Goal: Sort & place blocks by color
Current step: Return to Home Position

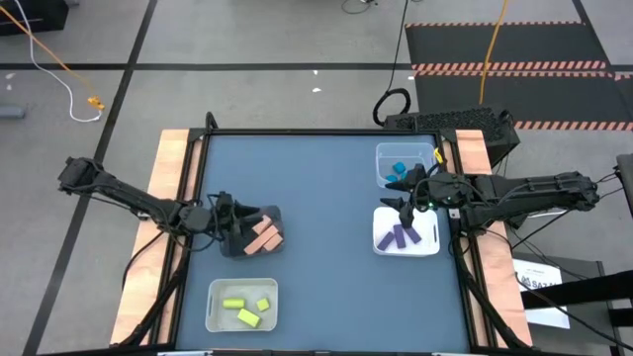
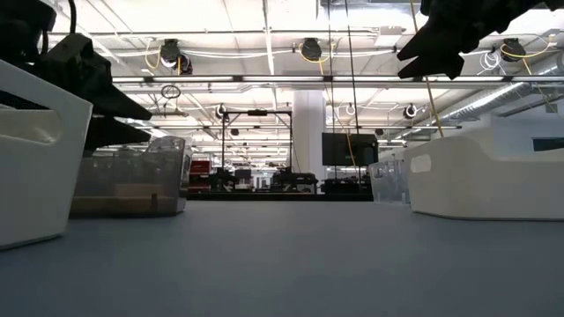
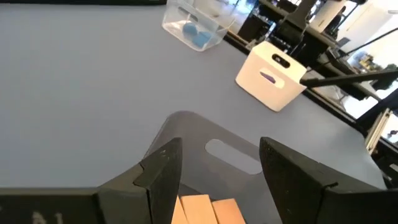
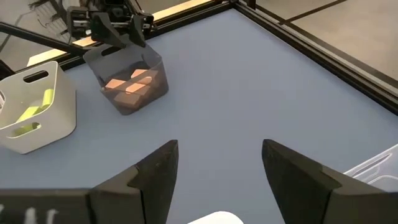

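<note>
High view: blocks [image 1: 263,235] all binned by colour. Left tool [image 1: 229,219] over dark bin [image 1: 237,247], right tool [image 1: 404,205] by white bin [image 1: 428,244]; both apart, empty. Blocks judged light, rigid; grip across flat sides.

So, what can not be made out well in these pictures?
- Salmon blocks: left wrist view, cut off by the bottom edge; their number is unclear.
- Purple blocks: low view, hidden behind the wall of their white bin.
- Blue blocks: high view, too small to count.

Open tabletop [image 1: 321,198] runs between the dark bin [image 1: 274,212] and the right-hand white bin [image 1: 382,247].
</note>
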### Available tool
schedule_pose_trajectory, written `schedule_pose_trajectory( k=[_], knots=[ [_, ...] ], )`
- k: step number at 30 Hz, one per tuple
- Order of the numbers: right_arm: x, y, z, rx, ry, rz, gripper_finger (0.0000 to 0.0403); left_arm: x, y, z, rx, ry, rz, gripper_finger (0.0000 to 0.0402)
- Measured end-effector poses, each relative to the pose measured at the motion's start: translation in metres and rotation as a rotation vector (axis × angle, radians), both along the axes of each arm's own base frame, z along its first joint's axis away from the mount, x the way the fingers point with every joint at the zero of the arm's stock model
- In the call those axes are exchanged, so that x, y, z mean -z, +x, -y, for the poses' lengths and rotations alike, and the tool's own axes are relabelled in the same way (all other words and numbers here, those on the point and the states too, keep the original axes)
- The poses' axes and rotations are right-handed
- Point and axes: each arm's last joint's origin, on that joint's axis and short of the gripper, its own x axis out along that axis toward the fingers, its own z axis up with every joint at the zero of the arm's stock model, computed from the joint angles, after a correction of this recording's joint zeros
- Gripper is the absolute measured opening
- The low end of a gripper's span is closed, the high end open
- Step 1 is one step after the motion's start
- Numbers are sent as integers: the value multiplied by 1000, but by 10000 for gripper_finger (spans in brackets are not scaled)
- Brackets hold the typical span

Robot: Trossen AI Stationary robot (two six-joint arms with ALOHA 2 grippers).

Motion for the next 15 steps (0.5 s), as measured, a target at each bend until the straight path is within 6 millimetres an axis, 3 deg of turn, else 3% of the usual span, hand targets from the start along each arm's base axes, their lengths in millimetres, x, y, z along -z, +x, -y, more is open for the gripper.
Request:
schedule_pose_trajectory(
  k=[7, 15],
  knots=[
    [7, -10, 0, -2, 5, 105, 222, -2, 1, 1, 34, 40, 32, 216],
    [50, -27, 1, -2, 14, 304, 222, -8, 2, 1, 85, 223, 47, 216]
  ],
)
